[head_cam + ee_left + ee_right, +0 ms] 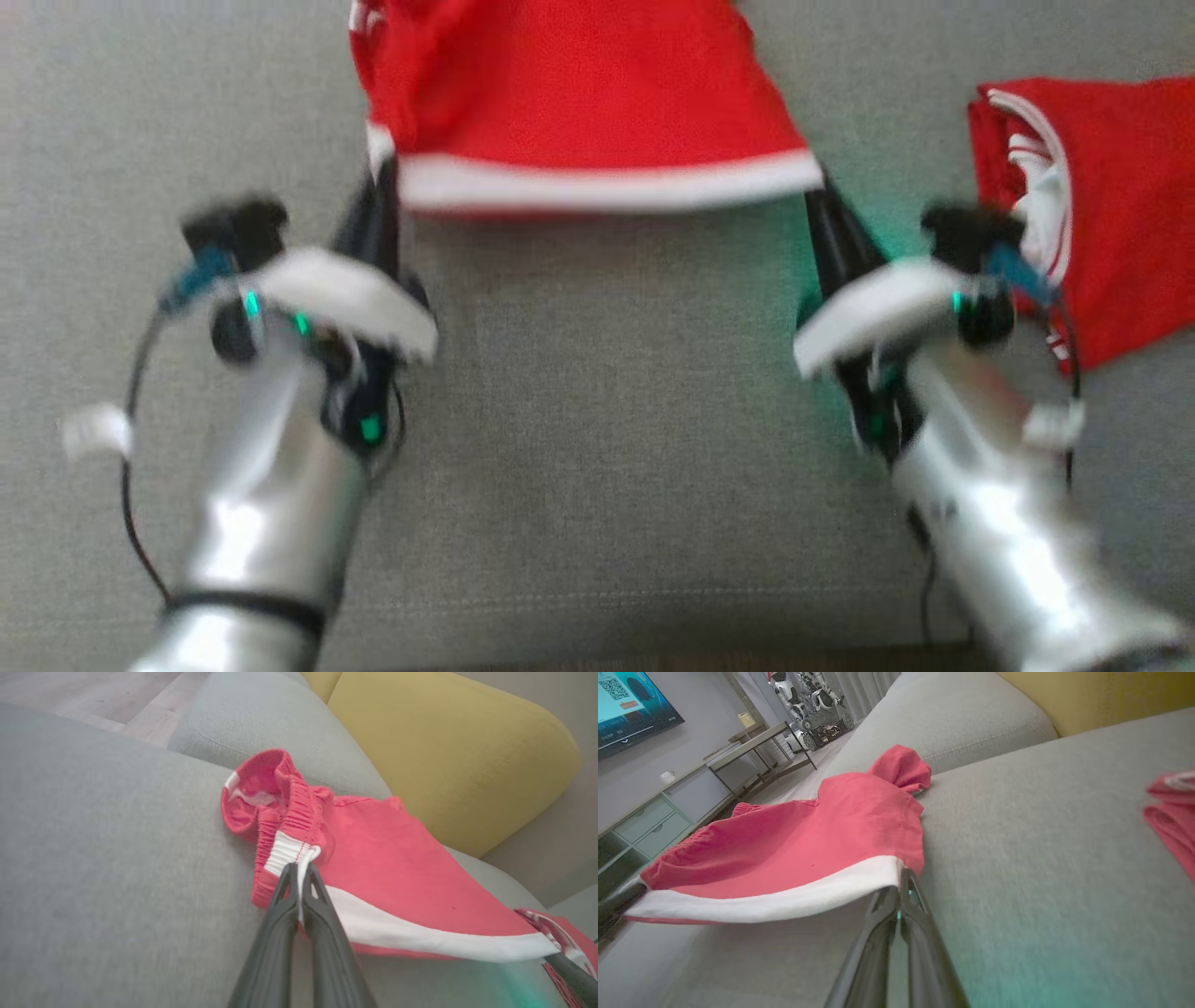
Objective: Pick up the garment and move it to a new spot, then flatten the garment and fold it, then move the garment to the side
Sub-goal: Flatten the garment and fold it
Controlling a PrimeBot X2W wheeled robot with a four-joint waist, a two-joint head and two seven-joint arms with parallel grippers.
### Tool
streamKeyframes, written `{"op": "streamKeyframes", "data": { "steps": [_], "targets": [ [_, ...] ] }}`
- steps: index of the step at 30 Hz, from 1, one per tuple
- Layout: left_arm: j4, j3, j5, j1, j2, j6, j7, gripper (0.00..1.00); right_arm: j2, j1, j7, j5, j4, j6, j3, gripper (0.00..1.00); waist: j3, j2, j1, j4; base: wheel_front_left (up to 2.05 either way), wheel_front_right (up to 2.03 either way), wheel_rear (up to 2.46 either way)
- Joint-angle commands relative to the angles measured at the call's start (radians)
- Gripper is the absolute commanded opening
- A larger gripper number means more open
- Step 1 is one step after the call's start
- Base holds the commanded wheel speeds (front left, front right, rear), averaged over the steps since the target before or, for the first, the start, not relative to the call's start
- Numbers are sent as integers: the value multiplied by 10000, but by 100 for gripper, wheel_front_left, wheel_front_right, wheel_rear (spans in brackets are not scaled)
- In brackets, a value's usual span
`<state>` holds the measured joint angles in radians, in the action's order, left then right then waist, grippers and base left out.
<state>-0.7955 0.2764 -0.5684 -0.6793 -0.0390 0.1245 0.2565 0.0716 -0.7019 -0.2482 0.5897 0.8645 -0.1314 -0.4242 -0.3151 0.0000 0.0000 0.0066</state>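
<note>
Left gripper (301, 873): clamped on the left end of the white band with only a sliver of cloth between the fingers; liable to lose it under a sharp tug.
Right gripper (903, 882): pinched shut on the band's right corner; same shallow bite, same risk.
White band (607, 187): stretched taut between the two grips, raised off the grey seat (597, 420); likely to sag or twist if one arm leads the other.
Garment (579, 84): red shorts, near edge lifted, far part resting on the seat; prone to dragging and bunching rather than spreading flat.
Waistband (280, 793): gathered and gaping just beyond the left fingertips; apt to tuck under on laying down.
Second red garment (1111, 205): just beside the right wrist; open to snagging on a sideways swing.
</note>
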Motion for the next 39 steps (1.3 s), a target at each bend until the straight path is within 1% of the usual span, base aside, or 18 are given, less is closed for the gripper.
{"op": "streamKeyframes", "data": {
  "steps": [1, 4, 6, 10, 15, 17, 20, 23, 28, 31, 33, 36, 39],
  "targets": [
    [428, -195, -77, 241, -335, 57, 52, 0, -185, 485, -131, -154, -478, 7, -9, 0, 265, 0, 0, -21, 0, 0, 0],
    [1201, -41, -268, 1453, -550, 59, 52, 0, -151, 2111, -133, -611, -1464, 7, 407, 0, 645, 0, 0, -70, 0, 0, 0],
    [1693, -109, -346, 2203, -721, 59, 52, 0, -140, 3105, -80, -932, -2109, 7, 687, 0, 901, 0, 0, -125, 0, 0, 0],
    [2629, -312, -330, 3619, -902, -2, 52, 0, -158, 4958, 631, -1598, -3929, 7, 1402, 0, 1358, 0, 0, -197, 0, 0, 0],
    [3993, -448, -289, 5187, -974, -476, 46, 0, -200, 7216, 2146, -2324, -6651, 7, 2268, 0, 1829, 0, 0, -152, 0, 0, 0],
    [4591, -492, -311, 5760, -1024, -726, -48, 0, -207, 8047, 2756, -2356, -7668, 7, 2446, 0, 1999, 0, 0, -119, 0, 0, 0],
    [5498, -496, -320, 6614, -1148, -1060, -322, 0, -210, 9103, 3409, -2346, -8948, 7, 2691, 0, 2289, 0, 0, -65, 0, 0, 0],
    [6392, -516, -331, 7461, -1335, -1369, -646, 0, -211, 9926, 3910, -2407, -9970, 7, 2906, 0, 2509, 0, 0, -65, 0, 0, 0],
    [7660, -483, -357, 8497, -1545, -1783, -1175, 0, -212, 10618, 4496, -2562, -11004, 7, 3049, 0, 2732, 0, 0, -77, 0, 0, 0],
    [8120, -475, -382, 8682, -1620, -1951, -1455, 0, -212, 10585, 4751, -2774, -11241, 7, 3042, 0, 2772, 0, 0, -57, 0, 0, 0],
    [8192, -467, -379, 8662, -1657, -1981, -1547, 0, -213, 10496, 4800, -2792, -11250, 7, 3068, 0, 2774, 0, 0, -51, 0, 0, 0],
    [8299, -439, -392, 8161, -1762, -1956, -1852, 0, -213, 9677, 4690, -2896, -11123, 7, 3241, 0, 2557, 0, 0, -13, 0, 0, 0],
    [8174, -451, -576, 7466, -1733, -1801, -2058, 0, -213, 8573, 4504, -3042, -10581, 7, 3337, 0, 2200, 0, 0, 69, 0, 0, 0]
  ]
}}
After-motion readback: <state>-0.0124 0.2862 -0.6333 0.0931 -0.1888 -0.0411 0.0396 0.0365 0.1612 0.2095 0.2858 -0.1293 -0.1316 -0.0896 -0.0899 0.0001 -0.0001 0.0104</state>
